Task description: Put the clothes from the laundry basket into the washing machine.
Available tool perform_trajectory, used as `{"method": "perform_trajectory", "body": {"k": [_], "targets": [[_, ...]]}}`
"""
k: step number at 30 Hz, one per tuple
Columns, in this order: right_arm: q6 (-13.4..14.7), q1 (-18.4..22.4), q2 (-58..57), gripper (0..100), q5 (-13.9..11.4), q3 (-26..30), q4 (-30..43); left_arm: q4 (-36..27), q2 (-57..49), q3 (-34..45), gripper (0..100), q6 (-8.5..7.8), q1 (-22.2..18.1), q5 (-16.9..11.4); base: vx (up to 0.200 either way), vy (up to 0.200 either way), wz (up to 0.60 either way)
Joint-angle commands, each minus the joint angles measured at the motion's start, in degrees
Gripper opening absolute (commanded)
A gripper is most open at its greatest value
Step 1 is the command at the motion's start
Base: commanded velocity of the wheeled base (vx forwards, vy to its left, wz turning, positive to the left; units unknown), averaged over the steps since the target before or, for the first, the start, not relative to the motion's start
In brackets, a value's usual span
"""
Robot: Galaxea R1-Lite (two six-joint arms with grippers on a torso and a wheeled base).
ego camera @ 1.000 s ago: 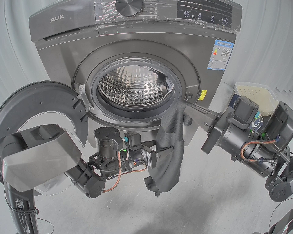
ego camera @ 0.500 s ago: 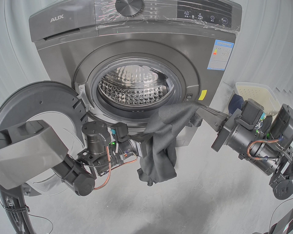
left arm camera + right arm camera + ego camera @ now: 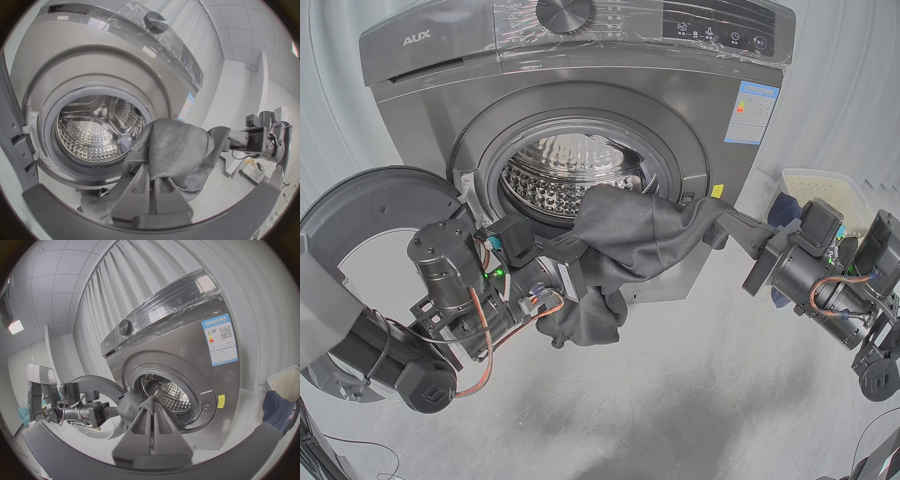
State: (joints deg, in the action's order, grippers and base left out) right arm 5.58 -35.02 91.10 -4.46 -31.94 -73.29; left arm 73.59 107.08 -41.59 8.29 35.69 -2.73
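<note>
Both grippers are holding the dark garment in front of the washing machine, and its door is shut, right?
No, the door is swung open, as the head view shows. The rest holds: the left gripper and right gripper both hold the dark garment in front of the washing machine.

You cannot see the fingertips of the left gripper (image 3: 573, 245) or the right gripper (image 3: 719, 220), since both are buried in folds of the dark grey knit garment (image 3: 637, 228). That garment also covers the lower right rim of the grey washing machine's round drum opening (image 3: 562, 169). The white perforated plastic laundry basket (image 3: 831, 190) is half hidden behind the right arm, so you cannot tell whether the dark blue cloth (image 3: 784, 209) at its rim lies inside or hangs over it, and the round grey washer door (image 3: 369, 200) is cut by the head view's left edge, its lower part behind the left arm
</note>
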Motion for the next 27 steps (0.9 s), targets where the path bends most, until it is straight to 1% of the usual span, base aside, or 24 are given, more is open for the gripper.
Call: {"method": "perform_trajectory", "body": {"k": [1,2,4,7,8,9,10,11,14,15,16,17,19,20,22,24,25,26,27], "targets": [[0.0,-0.1,0.3,0,0.0,0.3,0.0,0.1,-2.4,0.4,0,-0.29,0.9,0.1,0.000,0.000,0.00],[0.0,-0.3,0.4,0,-0.1,0.6,0.0,0.1,-2.9,1.0,0,-0.29,1.3,-0.4,0.000,0.000,0.00],[0.0,-0.3,0.4,0,-0.1,0.9,0.0,0.1,-2.9,1.3,0,-0.29,1.6,-0.4,0.000,0.000,0.00],[0.0,-0.7,0.7,0,-0.1,3.1,0.0,0.1,-2.7,2.0,0,-0.29,1.7,-0.4,0.000,0.000,0.00],[0.0,-0.9,0.6,100,-0.2,4.0,0.4,0.1,-2.7,2.0,0,-0.29,1.5,-0.4,0.000,0.000,0.00],[-0.2,-1.2,0.2,100,-0.5,5.3,1.1,0.1,-2.7,2.0,0,-0.29,1.3,-0.4,0.000,0.000,0.00],[-0.3,-1.6,0.0,100,-1.4,7.0,1.5,0.1,-2.8,2.0,0,-0.29,1.2,-0.6,0.000,0.000,0.00],[-0.5,-2.1,-0.4,100,-3.1,8.5,1.9,0.1,-2.8,1.9,0,-0.29,1.2,-0.6,0.000,0.000,0.00],[-0.6,-2.2,-0.8,100,-6.5,10.8,3.0,0.1,-2.8,2.0,0,-0.29,1.2,-0.7,0.000,0.000,0.00],[-0.6,-2.3,-0.7,100,-7.5,10.8,3.3,0.1,-2.8,2.0,0,-0.38,1.3,-0.7,0.000,0.000,0.00],[-0.7,-2.4,-0.7,100,-7.8,10.8,3.5,0.1,-2.8,2.0,0,-0.38,1.3,-0.7,0.000,0.000,0.00],[-0.6,-2.9,-0.7,100,-10.0,10.2,3.8,0.2,-2.5,2.2,0,-0.38,1.3,-0.7,0.000,0.000,0.00],[-0.3,-3.7,-0.3,100,-13.3,8.6,3.8,0.8,-2.2,2.4,0,-0.38,1.5,-0.8,0.000,0.000,0.00],[0.0,-4.0,-0.3,100,-14.1,8.3,3.9,1.2,-2.1,2.4,0,-0.38,1.5,-0.8,0.000,0.000,0.00],[0.1,-4.6,-0.1,100,-14.6,8.2,3.9,2.0,-1.9,2.5,0,-0.29,1.6,-0.8,0.000,0.000,0.00],[0.1,-4.6,0.0,100,-14.6,8.4,3.9,2.0,-1.9,2.5,0,-0.29,1.6,-0.9,0.000,0.000,0.00],[-0.3,-3.9,0.9,100,-14.4,10.5,3.9,2.1,-1.8,2.3,0,-0.29,1.2,-0.9,0.000,0.000,0.00],[-0.4,-3.8,1.0,100,-14.4,10.9,3.8,2.1,-1.8,2.3,0,-0.29,1.2,-0.9,0.000,0.000,0.00],[-0.6,-3.6,1.3,100,-14.3,13.7,3.7,2.1,-1.8,2.3,0,-0.29,1.0,-0.9,0.000,0.000,0.00]]}}
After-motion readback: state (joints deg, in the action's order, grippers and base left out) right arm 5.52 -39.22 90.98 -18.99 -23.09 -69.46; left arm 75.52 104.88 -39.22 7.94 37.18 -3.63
